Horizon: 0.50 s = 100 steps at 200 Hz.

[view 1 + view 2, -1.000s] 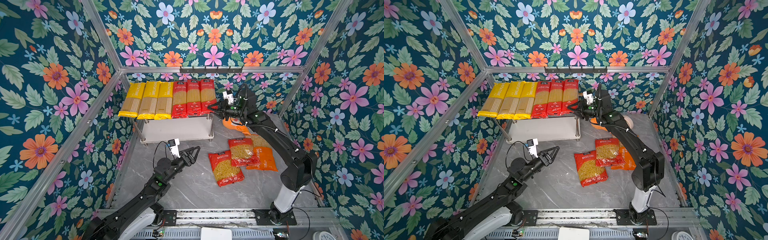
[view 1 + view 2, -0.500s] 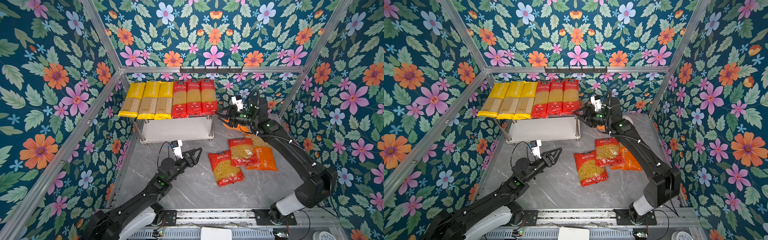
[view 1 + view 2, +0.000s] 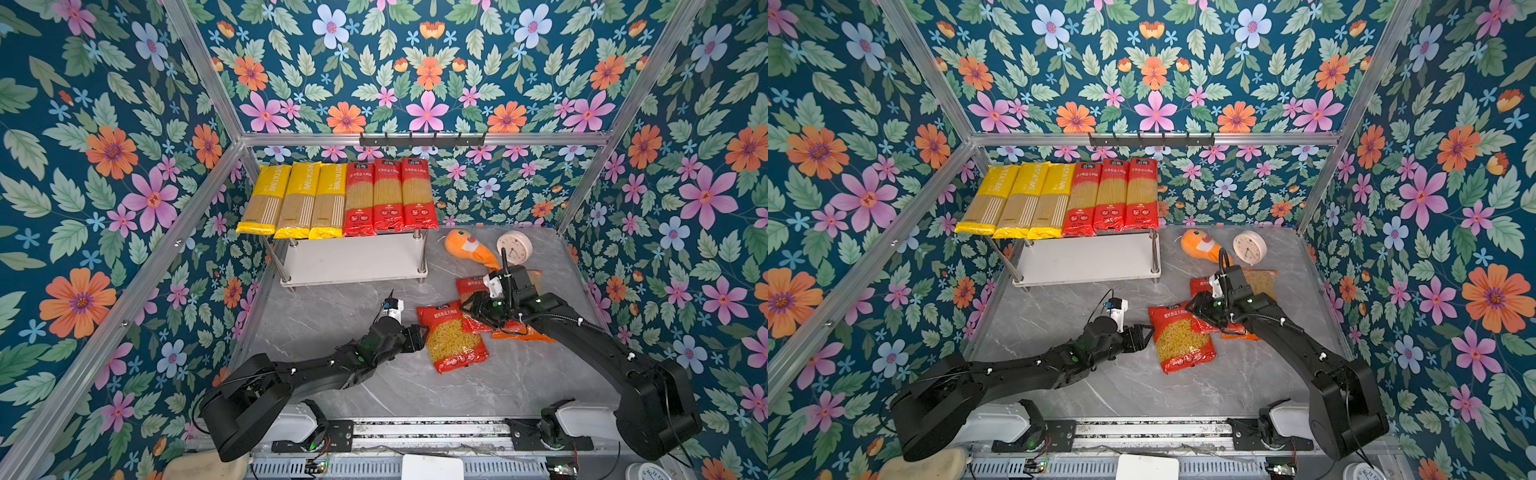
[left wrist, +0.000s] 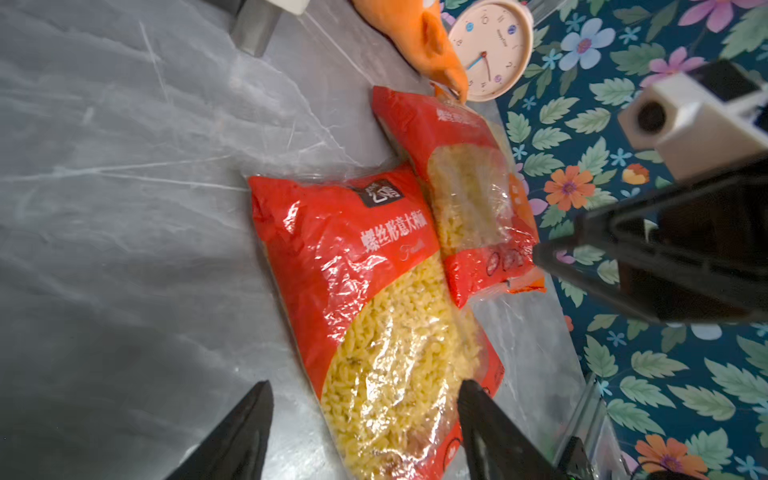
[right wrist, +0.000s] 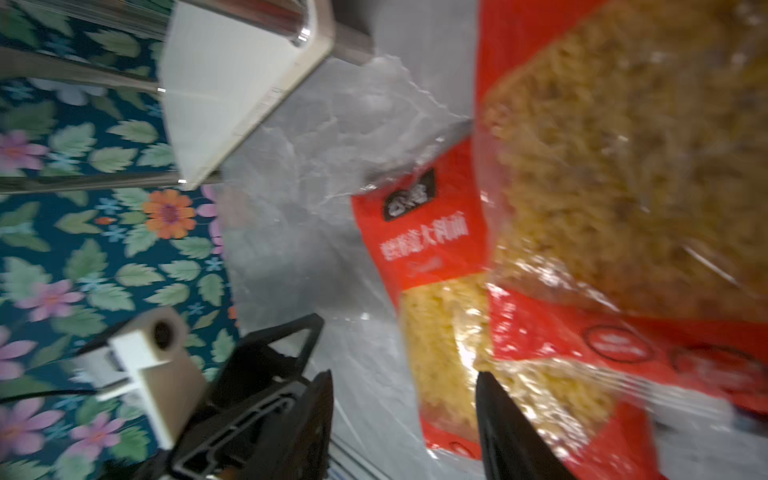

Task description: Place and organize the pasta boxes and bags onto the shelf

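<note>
My right tool (image 3: 467,307), back from the white two-tier chrome-post shelf (image 3: 353,266), hangs open and empty over the wide red short-pasta bags (image 3: 453,338) on the grey marble tabletop (image 3: 332,307). My left tool (image 3: 422,332), also open and empty, nears one. The bags come next.

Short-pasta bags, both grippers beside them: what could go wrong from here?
The left gripper and right gripper, both open, are close together; the arms could collide.
The rear red bag lies on the orange bag and against the front red bag; lifting one may drag another.
Spaghetti packs fill the top of the shelf; a bag slid underneath may snag.
</note>
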Motion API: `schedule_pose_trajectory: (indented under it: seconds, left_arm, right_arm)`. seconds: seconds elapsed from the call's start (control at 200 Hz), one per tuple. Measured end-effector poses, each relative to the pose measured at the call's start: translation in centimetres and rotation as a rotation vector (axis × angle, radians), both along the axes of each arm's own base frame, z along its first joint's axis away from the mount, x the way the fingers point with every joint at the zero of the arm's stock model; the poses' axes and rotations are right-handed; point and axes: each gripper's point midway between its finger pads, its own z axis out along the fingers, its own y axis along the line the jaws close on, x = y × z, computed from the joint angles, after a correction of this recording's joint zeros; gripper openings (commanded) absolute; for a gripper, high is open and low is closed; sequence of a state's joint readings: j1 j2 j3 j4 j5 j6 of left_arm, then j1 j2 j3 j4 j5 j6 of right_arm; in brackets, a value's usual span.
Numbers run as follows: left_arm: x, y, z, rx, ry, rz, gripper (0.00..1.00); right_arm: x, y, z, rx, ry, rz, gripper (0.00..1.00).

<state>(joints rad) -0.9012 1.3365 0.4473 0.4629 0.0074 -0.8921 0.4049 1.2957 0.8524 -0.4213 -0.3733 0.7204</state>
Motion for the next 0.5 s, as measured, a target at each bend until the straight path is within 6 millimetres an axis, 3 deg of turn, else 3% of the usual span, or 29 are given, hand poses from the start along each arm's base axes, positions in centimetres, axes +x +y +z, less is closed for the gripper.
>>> schedule_pose_trajectory:
  seconds: [0.13,0.315,0.405,0.5]
  left_arm:
    - [0.1,0.3,0.0,0.002,0.001,0.021,0.75]
    - [0.6,0.0,1.0,-0.005,-0.023,0.024,0.74]
    - [0.6,-0.4,0.6,0.0,-0.012,0.014,0.74]
    - [0.5,-0.5,0.4,0.003,-0.005,0.008,0.74]
  right_arm:
    - [-0.2,-2.8,-1.0,-0.156,-0.029,-0.04,0.62]
    - [1.2,-5.8,0.1,-0.321,-0.101,-0.079,0.62]
    - [2.1,-5.5,0.2,-0.381,-0.123,-0.062,0.62]
    - [2.5,-3.3,0.1,-0.438,-0.14,0.011,0.63]
